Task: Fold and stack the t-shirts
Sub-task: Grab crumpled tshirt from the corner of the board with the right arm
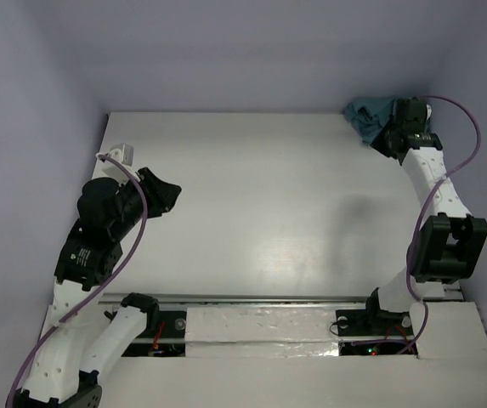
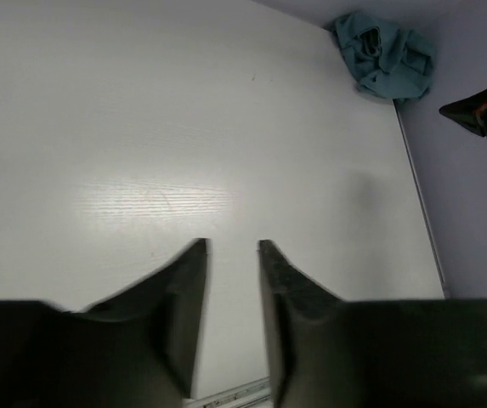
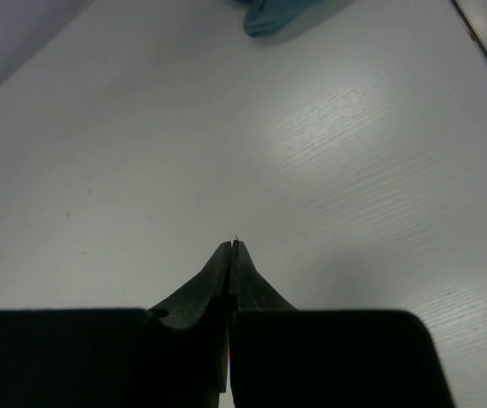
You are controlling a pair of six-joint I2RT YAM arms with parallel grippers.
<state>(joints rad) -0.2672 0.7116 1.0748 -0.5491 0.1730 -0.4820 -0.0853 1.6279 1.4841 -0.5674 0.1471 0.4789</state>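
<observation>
Right gripper point(image 3: 233, 246) pinched together, empty, over white table point(image 1: 268, 187) near far right corner. Left gripper point(image 2: 233, 246) parted, empty, above table's left side. T-shirt point(image 1: 365, 114) bunched in a teal heap in far right corner, just beside right gripper, well apart from left.
</observation>
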